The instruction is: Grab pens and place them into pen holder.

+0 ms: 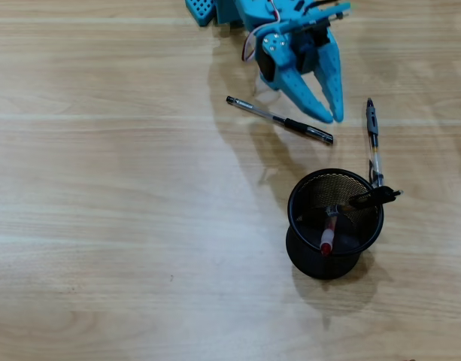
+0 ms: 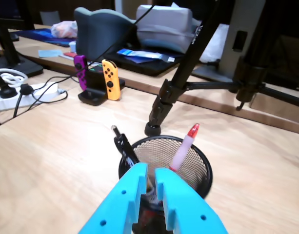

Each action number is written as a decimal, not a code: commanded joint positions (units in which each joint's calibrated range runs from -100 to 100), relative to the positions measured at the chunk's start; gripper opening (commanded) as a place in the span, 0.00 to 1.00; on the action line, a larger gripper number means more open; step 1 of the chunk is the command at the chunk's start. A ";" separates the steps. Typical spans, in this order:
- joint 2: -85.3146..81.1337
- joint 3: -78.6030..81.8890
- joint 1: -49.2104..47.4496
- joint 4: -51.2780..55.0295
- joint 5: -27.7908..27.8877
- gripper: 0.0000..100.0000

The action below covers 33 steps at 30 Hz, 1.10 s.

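We judge two pens are done: the red pen (image 1: 329, 235) and a black pen (image 1: 374, 197) lean inside the mesh pen holder (image 1: 309, 252), which stands right of the table's (image 1: 102, 226) middle. The blue gripper (image 1: 329, 113) hangs near the far edge, fingers slightly spread, seemingly empty. The next grab is likely the other black pen (image 1: 279, 119), lying just beside the fingertips; the grey-blue pen (image 1: 373, 143) lies by the holder's rim, with open tabletop to the left.

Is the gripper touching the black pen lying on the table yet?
No. In the overhead view the gripper is just short of the black pen with nothing between its fingers, but its height above the table is unclear.
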 commanded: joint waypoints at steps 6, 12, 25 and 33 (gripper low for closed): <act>-22.14 16.08 1.49 3.51 1.95 0.02; -30.88 15.72 1.67 31.49 2.71 0.02; -32.14 7.61 1.40 70.66 11.20 0.02; -29.53 7.70 -0.33 72.73 16.38 0.02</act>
